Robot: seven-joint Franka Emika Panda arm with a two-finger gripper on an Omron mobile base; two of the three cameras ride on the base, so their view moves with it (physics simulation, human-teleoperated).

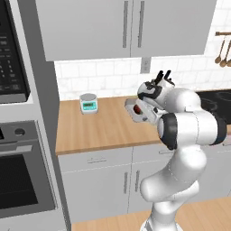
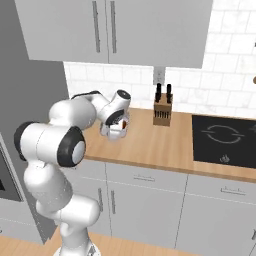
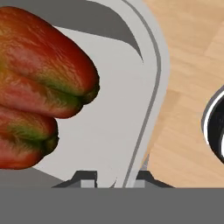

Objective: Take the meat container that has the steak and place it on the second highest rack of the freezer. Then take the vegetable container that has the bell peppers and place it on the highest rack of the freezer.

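Two red-orange bell peppers (image 3: 43,74) with green tops lie in the grey vegetable container (image 3: 111,109). My gripper (image 3: 116,177) has one finger on each side of the container's right rim and is shut on it. In the left base view the gripper (image 1: 143,104) is over the wooden counter (image 1: 103,128), with the container (image 1: 134,112) under the hand. The right base view has the gripper (image 2: 120,123) and container (image 2: 118,132) near the counter's left end. The meat container, the steak and the freezer are out of view.
A small kitchen scale (image 1: 89,103) sits at the back left of the counter. A knife block (image 2: 162,111) stands by the wall, and a black cooktop (image 2: 225,137) lies to the right. An oven (image 1: 18,176) column stands left. A dark round rim (image 3: 215,127) is close beside the container.
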